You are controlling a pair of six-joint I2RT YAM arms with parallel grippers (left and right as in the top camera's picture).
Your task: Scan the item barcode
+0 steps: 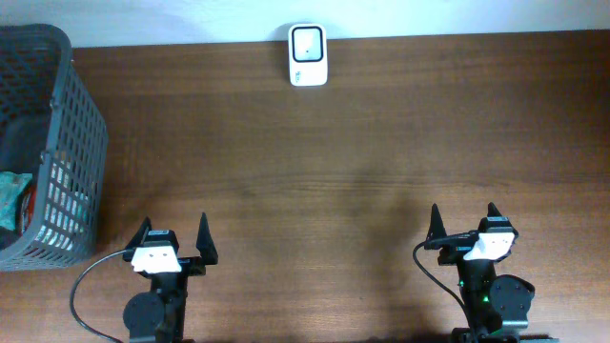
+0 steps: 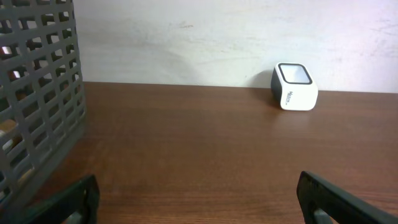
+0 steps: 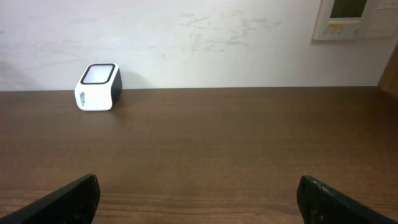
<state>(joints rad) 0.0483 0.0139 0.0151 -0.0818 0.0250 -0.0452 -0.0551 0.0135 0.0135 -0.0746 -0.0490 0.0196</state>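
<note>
Two pincers wide, nothing held

Far left, the grey basket (image 1: pixel 71 124) holds a teal packet (image 1: pixel 11 198), partly cut off at the frame's edge. Just right of it, near the front of the table (image 1: pixel 334 171), my left pincer (image 1: pixel 174 227) stands spread fully and empty. The white scanner (image 1: pixel 308 55) sits at the far edge by the wall. My right pincer (image 1: pixel 464 211) likewise gapes wide, gripping nothing.
</note>
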